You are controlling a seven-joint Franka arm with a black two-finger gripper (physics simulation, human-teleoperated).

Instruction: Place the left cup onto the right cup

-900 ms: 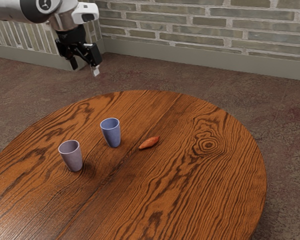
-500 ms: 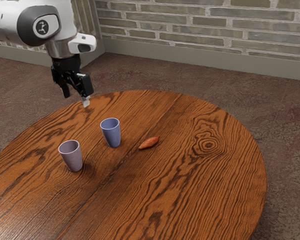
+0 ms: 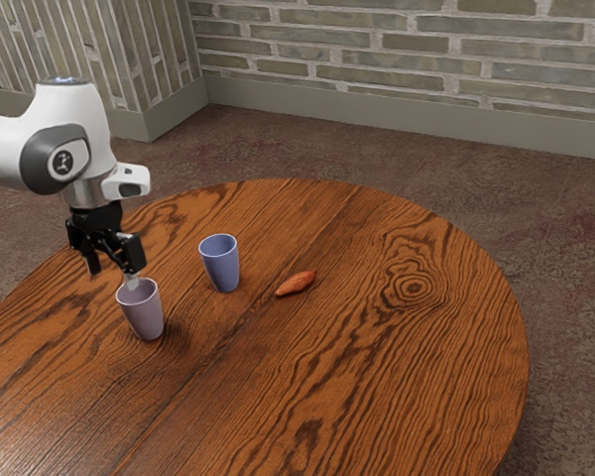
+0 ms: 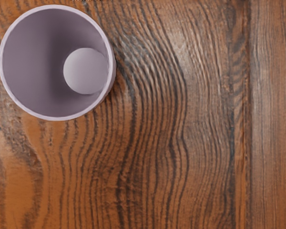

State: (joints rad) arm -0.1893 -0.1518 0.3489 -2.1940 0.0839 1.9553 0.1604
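Cup to be moved: lavender cup (image 3: 141,309), a plain tapered tumbler with no handle, pale mauve, wider at the rim than at the base.
Its position: upright on the surface (image 3: 377,377), towards the exterior view's left, mouth up and empty.
From above: in the wrist view the lavender cup (image 4: 57,62) shows a thin light rim, a shaded inner wall and a small round pale bottom, with wavy wood grain (image 4: 190,133) all round it.
Hand: the hand (image 3: 113,276) hangs just above the cup's far rim, fingers pointing down and standing apart, nothing between them; one light fingertip (image 3: 131,284) is very near the rim, and I cannot tell whether it touches.
Arm: white arm (image 3: 50,159) coming in from the exterior view's left.
Other cup: blue cup (image 3: 220,263), same shape, upright and empty, near the lavender one on its right in the exterior view, and a little farther back; the two stand apart.
Nearby: a small orange, tapered object (image 3: 296,284) lies flat just right of the blue cup in the exterior view, not between the two cups.
Surroundings: round, dark-grained wooden top; brick wall (image 3: 426,50) behind.
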